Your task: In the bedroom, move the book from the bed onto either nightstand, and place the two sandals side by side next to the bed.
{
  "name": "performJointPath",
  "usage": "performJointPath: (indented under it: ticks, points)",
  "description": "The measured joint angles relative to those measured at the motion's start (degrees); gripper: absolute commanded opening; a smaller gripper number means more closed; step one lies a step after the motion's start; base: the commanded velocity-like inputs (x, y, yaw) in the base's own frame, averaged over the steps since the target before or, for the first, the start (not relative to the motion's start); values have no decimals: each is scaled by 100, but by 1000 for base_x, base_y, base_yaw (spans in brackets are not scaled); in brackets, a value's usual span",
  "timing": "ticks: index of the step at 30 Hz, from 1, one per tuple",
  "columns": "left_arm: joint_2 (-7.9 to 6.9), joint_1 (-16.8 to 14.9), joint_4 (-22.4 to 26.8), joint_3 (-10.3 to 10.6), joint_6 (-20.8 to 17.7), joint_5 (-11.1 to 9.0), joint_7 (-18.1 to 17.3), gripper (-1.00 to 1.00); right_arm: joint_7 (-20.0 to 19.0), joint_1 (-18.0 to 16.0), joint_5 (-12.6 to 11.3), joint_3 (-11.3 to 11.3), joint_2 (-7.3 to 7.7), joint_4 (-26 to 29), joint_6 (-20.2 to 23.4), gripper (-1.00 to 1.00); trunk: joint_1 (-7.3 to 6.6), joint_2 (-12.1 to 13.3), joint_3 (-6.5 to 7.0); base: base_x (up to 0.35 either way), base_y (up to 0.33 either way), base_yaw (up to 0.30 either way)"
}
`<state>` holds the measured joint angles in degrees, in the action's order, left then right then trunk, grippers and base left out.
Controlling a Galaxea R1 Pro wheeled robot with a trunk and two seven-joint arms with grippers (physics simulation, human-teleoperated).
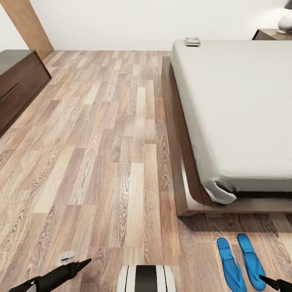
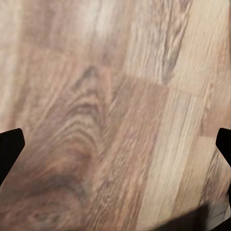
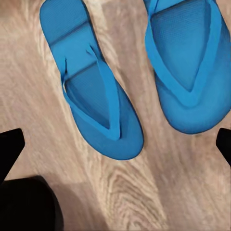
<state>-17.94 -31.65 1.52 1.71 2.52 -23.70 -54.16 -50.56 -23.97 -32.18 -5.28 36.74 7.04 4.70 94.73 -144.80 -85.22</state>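
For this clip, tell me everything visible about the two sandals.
The sandals are bright blue flat flip-flops with thin blue Y-shaped straps and a finely textured, rubbery-looking footbed. They lie sole-down on the wood floor, side by side with a narrow gap, roughly parallel, just off the foot corner of the bed. Nothing touches them. The right hand hovers at the toe of the sandal farther right; the right wrist view shows both from above, with dark fingertips at the picture's edges and nothing between them.

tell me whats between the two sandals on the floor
Nothing: a bare strip of wood floor separates the left sandal from the right sandal, clearest in the right wrist view.
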Motion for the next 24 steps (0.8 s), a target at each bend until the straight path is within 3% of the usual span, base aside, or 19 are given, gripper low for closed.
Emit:
performJointPath:
  ticks: [4, 12, 24]
  points:
    - [2, -1, -28, 2, 64, 19, -3, 100, -1, 0, 1, 5, -83, -405, -115, 100, 0, 0, 0, 0, 0, 0]
    - [5, -1, -32, 3, 60, 17, -5, 100, -15, 0, -8, 11, -97, -549, -135, 100, 0, 0, 0, 0, 0, 0]
    - [2, 0, -32, -1, 51, 17, -21, 100, 4, -1, -9, 14, -99, -564, -143, 100, -31, 16, 265, 0, 0, 0]
